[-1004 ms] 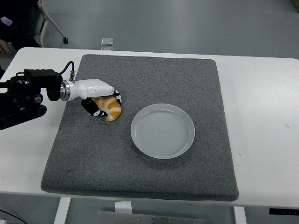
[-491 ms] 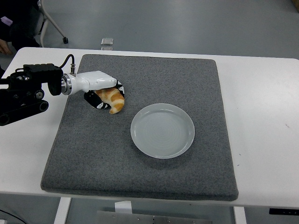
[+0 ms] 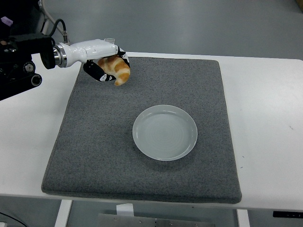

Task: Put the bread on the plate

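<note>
The left hand [image 3: 105, 61], white-shelled with black fingers, had its fingers clamped around the golden-brown crescent-shaped bread [image 3: 117, 69], holding it in the air above the far left part of the grey felt mat [image 3: 142, 179]. The round translucent white plate [image 3: 164, 132] sat empty at the mat's centre, well apart from the bread, on the white table [image 3: 267, 118].

Golden croissant-like bread [image 3: 116, 69] held aloft, apparently well apart from empty white plate [image 3: 164, 132].
</note>
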Controlling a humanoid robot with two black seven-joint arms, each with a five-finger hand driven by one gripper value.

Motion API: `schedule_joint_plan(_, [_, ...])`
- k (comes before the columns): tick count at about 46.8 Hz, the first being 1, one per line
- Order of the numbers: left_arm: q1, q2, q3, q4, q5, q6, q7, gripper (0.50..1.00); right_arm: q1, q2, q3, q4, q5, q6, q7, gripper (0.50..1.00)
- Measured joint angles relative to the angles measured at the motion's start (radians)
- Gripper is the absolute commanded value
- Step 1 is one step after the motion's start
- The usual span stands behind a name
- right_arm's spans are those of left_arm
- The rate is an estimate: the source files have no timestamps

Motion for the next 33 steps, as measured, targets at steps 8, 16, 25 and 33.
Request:
schedule_joint_plan(8, [-0.060,0.016,-0.029,-0.003,-0.025,-0.037,0.000,0.500,0.000,0.000,0.000,0.000,0.000,0.000,0.000,0.930])
schedule_joint_plan(16, [-0.118,0.023,-0.079,-0.007,-0.026,-0.087,0.001,0.500,0.000,0.000,0.000,0.000,0.000,0.000,0.000,0.930])
schedule_joint_plan(25, [-0.170,0.023,-0.079,-0.007,-0.026,-0.114,0.001,0.500,0.000,0.000,0.000,0.000,0.000,0.000,0.000,0.932])
schedule_joint_plan(33, [-0.200,0.023,-0.081,-0.006,-0.027,-0.137,0.000,0.500,0.000,0.000,0.000,0.000,0.000,0.000,0.000,0.930])
